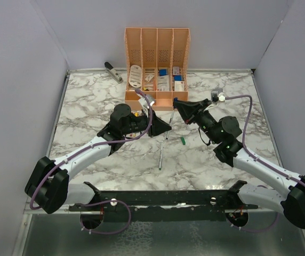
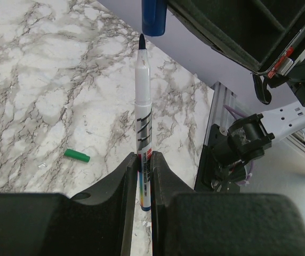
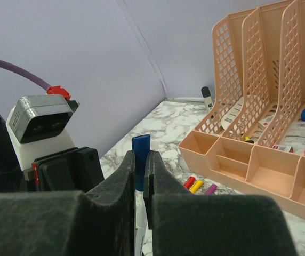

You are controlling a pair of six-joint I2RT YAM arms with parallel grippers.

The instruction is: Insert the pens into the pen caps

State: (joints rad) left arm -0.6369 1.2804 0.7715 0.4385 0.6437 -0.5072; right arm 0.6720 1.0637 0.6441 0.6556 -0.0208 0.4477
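Observation:
My left gripper point(image 2: 143, 160) is shut on a white pen point(image 2: 143, 114) with a dark tip. The pen points up at a blue pen cap point(image 2: 153, 16). Its tip stops just short of the cap's mouth, slightly to one side. The right gripper point(image 3: 139, 160) is shut on that blue cap point(image 3: 141, 145), which sticks out past the fingertips. In the top view the two grippers meet mid-table, left point(image 1: 166, 127) and right point(image 1: 178, 109), with the held pen point(image 1: 168, 132) between them. A second pen point(image 1: 160, 158) lies on the marble nearer the arm bases. A green cap point(image 2: 77, 155) lies loose beside it.
A peach desk organiser point(image 1: 157, 53) stands at the back centre. Red point(image 3: 189, 182), yellow point(image 3: 196, 186) and magenta point(image 3: 211, 189) caps lie on the table just in front of it. A grey stapler point(image 1: 113, 71) lies at the back left. Grey walls close in both sides.

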